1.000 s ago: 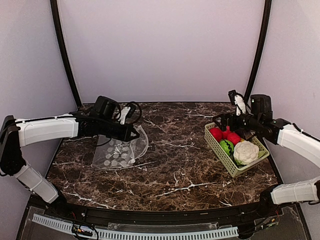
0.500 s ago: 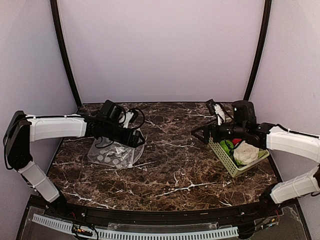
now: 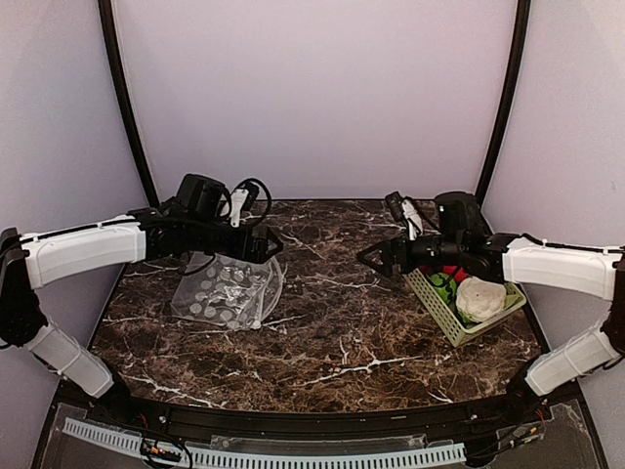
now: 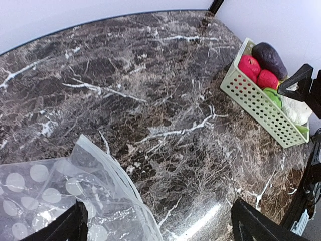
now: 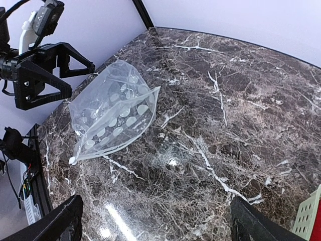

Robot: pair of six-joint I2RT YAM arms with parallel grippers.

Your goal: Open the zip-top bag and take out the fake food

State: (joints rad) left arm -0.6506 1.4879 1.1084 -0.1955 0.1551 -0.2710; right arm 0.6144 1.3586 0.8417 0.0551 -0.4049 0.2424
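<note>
Our left gripper (image 3: pixel 266 244) just let go, fingers wide apart now. The zip-top bag (image 3: pixel 227 293) has dropped onto the table at left and looks empty, though it's hard to tell. The fake food (image 3: pixel 479 298) is in the basket (image 3: pixel 444 320) at right, so we're probably done.

White over black, both sides.
The left arm (image 3: pixel 86 251) and right arm (image 3: pixel 562 268) wore white shells, black joints; a black cable (image 3: pixel 252 188) looped at the left wrist.
</note>
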